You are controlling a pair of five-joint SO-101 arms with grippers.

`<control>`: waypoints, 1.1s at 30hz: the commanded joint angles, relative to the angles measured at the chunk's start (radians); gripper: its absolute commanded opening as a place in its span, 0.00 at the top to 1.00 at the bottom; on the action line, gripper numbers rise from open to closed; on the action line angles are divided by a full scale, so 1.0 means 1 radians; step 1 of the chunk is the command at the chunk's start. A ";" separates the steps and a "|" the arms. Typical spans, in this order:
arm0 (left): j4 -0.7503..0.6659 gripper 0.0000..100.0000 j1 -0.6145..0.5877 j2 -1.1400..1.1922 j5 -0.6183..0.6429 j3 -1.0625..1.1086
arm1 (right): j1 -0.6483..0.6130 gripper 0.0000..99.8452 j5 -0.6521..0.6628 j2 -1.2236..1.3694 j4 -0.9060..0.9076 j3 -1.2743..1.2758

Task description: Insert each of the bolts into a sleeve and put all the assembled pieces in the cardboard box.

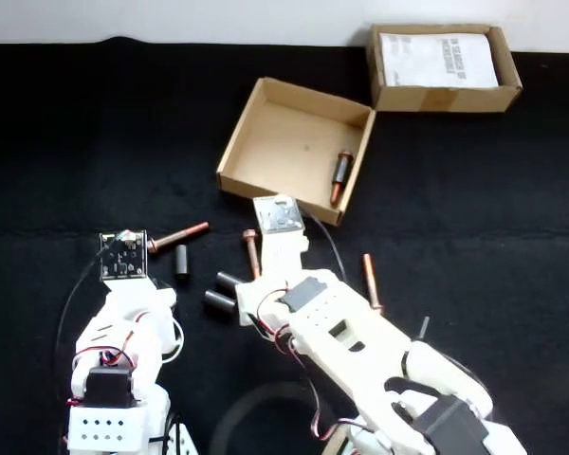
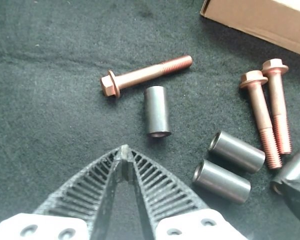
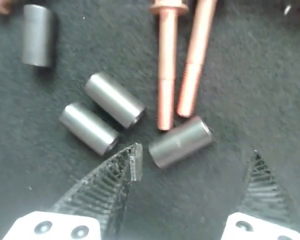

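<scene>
Left end effector [image 2: 124, 150] together, right end effector [image 3: 195, 153] apart beside 1 sleeve [image 3: 181, 141]; printed sheet [image 1: 439, 59] illegible

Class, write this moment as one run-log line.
left gripper shut, empty, near bolt | right gripper open near sleeve | cardboard box: one assembled piece

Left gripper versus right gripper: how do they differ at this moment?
The left gripper is shut, its tips together; the right gripper is open wide. The left gripper points at a lone sleeve with a bolt beyond it, both clear of its tips; the right gripper has a second sleeve lying right at its mouth. Both hang low over the black mat and hold nothing.
</scene>
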 commanded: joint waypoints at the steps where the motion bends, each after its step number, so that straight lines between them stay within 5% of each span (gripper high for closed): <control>1: 0.005 0.99 -0.008 -0.008 -0.002 0.019 | -0.005 0.69 -0.017 0.077 -0.036 -0.054; 12: 0.017 0.99 -0.007 -0.008 -0.003 0.019 | -0.004 0.70 -0.058 0.283 -0.036 -0.237; 20: 0.012 0.99 -0.007 -0.008 -0.003 0.019 | 0.041 1.00 -0.058 0.286 -0.036 -0.242; 33: 0.011 0.99 -0.008 -0.008 -0.003 0.019 | 0.114 0.99 -0.051 0.111 0.067 -0.242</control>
